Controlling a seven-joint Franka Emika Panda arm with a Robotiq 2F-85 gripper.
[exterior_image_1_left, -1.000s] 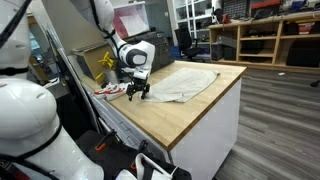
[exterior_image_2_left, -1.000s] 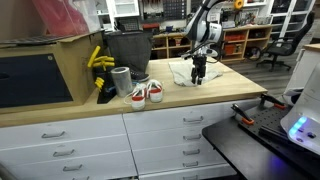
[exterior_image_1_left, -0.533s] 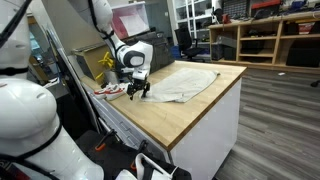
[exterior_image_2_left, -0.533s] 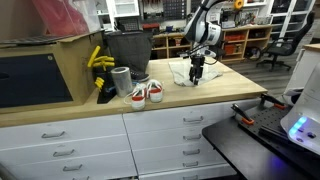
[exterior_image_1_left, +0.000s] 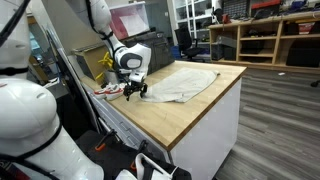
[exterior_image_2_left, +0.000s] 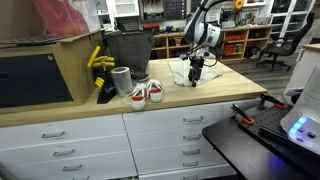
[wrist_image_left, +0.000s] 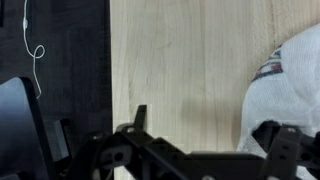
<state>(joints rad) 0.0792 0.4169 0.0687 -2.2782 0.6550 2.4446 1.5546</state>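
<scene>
The gripper (exterior_image_1_left: 135, 93) hangs left of centre in an exterior view, fingers spread wide and holding nothing, tips over the edge of the white cloth (exterior_image_1_left: 186, 80), which lies mid-frame on the wooden counter (exterior_image_1_left: 195, 118)

Arm (exterior_image_1_left: 108, 22): glossy white rounded shells, dark seams at the link breaks. Wrist joint (exterior_image_1_left: 135, 56) is a fat white cylinder with a black round face and a dark band. In both exterior views the colours match: white links, black end. Pincer (exterior_image_1_left: 136, 93) is all matte black, with two slim fingers (wrist_image_left: 139, 116) on an open-frame linkage (wrist_image_left: 160, 158) of bars and pivot holes. Screws and markings too small to read.
</scene>
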